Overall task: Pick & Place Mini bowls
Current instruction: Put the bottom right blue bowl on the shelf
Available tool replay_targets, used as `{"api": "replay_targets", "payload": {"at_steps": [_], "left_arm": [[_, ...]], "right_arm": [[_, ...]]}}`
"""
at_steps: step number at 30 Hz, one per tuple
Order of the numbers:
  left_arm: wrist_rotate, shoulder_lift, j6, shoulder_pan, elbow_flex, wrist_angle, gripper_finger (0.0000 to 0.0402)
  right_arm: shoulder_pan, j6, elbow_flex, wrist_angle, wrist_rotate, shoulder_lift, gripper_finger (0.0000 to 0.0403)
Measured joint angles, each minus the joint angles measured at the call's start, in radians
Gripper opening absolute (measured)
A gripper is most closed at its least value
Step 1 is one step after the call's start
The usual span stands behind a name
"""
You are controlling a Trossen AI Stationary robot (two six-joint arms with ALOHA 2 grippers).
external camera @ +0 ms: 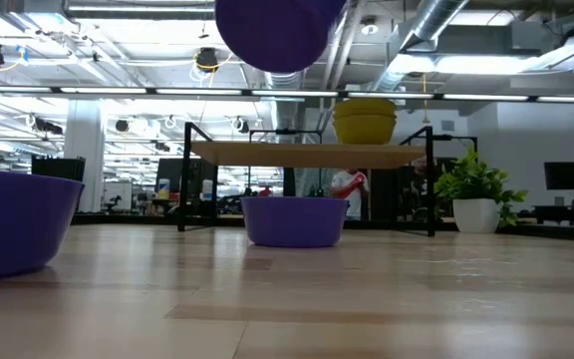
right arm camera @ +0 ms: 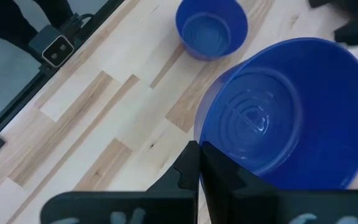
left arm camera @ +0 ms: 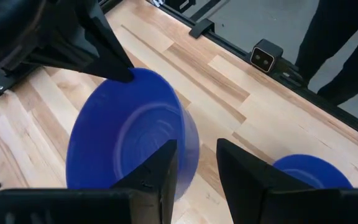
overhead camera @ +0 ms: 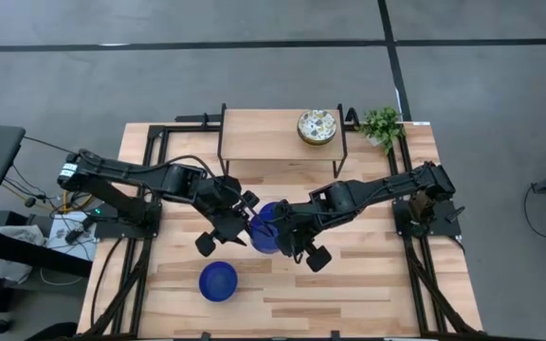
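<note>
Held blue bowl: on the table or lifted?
Lifted. In the low view the blue bowl hangs well above the tabletop; both wrist views show right tool pinching its rim and left tool still open at it.

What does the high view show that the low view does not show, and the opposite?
Only the high view shows both arms: the left gripper and the right gripper meet at one blue bowl over the table's middle. It also shows the floral pattern inside the bowl on the shelf.

Only the low view shows that the held bowl hangs well above the table, that the shelf carries a stack of bowls, and the room behind.

Both show the potted plant, the shelf and a blue bowl resting on the table.
</note>
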Motion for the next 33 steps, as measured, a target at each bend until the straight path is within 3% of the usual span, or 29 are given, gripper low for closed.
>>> {"api": "replay_targets", "payload": {"at_steps": [25, 28, 33], "left_arm": [[-0.008, 0.054, 0.003, 0.009, -0.001, 0.004, 0.011], [-0.009, 0.055, 0.003, 0.008, -0.001, 0.005, 0.0091], [-0.015, 0.064, -0.001, 0.004, -0.001, -0.005, 0.0013]], "right_arm": [[0.002, -0.001, 0.0, 0.003, 0.0, 0.0, 0.0], [0.002, -0.001, 0.0, 0.003, 0.0, 0.0, 0.0], [0.006, -0.004, 0.0, 0.002, 0.01, -0.001, 0.0]]}}
